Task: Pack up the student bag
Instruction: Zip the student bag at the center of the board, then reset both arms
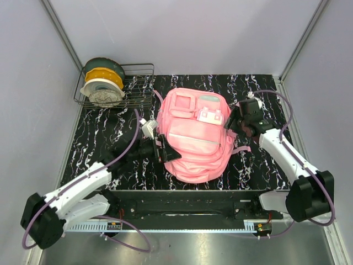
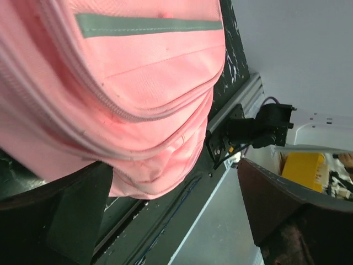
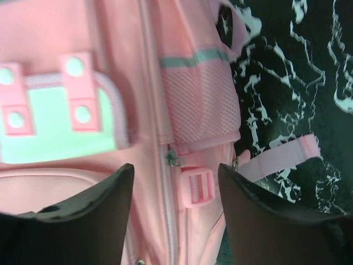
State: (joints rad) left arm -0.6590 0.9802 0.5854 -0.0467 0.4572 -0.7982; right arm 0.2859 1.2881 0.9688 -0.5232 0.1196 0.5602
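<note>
**Left gripper.** The left gripper (image 2: 172, 165) is presented with its jaws spread wide, and nothing is pinched. One of its fingers (image 2: 71, 215) is seen over the lower left flank of the student bag (image 1: 193, 138), where the zipped seams curve round the corner. This stance is judged to allow the flank to be steadied, or the zip line to be reached, from that side.

**Right gripper.** The right gripper (image 3: 175, 168) is also parted, and nothing is gripped. It is held above the bag's right edge, beside the mesh side pocket (image 3: 201, 105). A zip pull (image 3: 174, 160) and a pink buckle (image 3: 194, 187) are framed between the jaws. The placement is judged to suit the zip pull being taken.

**Bag.** The bag is laid flat, front pockets up, at the middle of the marbled table (image 1: 99, 138), between the two arms. Its mint patch (image 3: 55, 132) is turned toward the camera. No gaping compartment is seen, and whether the bag has been filled cannot be told.

**Surroundings.** A wire rack (image 1: 138, 91) holding plates (image 1: 102, 83) is placed at the far left corner, apart from the bag.
</note>
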